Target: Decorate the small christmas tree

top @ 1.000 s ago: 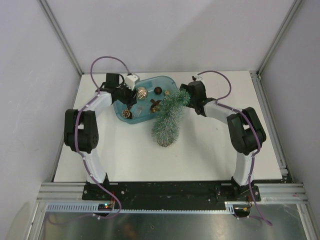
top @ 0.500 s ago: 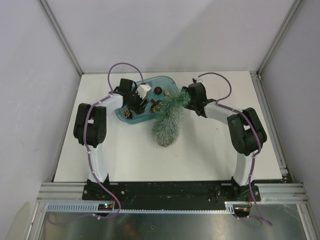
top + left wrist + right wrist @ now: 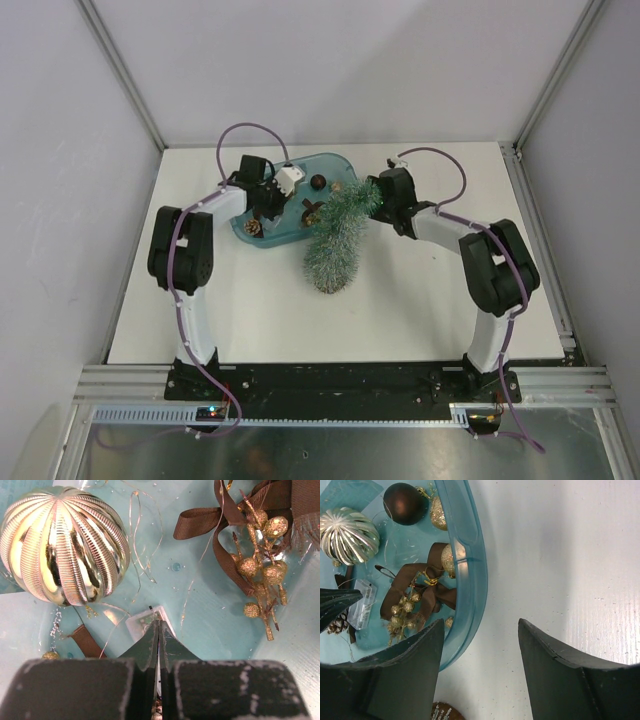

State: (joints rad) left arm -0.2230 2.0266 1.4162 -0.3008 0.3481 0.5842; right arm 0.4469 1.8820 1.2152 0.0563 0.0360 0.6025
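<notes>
Pressing L gripper [image 3: 158, 624] together at clear box [image 3: 139, 624] in tub [image 3: 470, 580], R gripper [image 3: 480, 625] spread; needing slow lift, no snagging

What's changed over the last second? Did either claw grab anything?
The left claw swung right, further in over the tub, and snapped shut just above a small clear box; I can't tell whether it pinches anything. The right claw, open beside the tree, and the tree itself have barely moved.

left gripper [image 3: 158, 626] closed, right gripper [image 3: 480, 625] spread wide
</notes>
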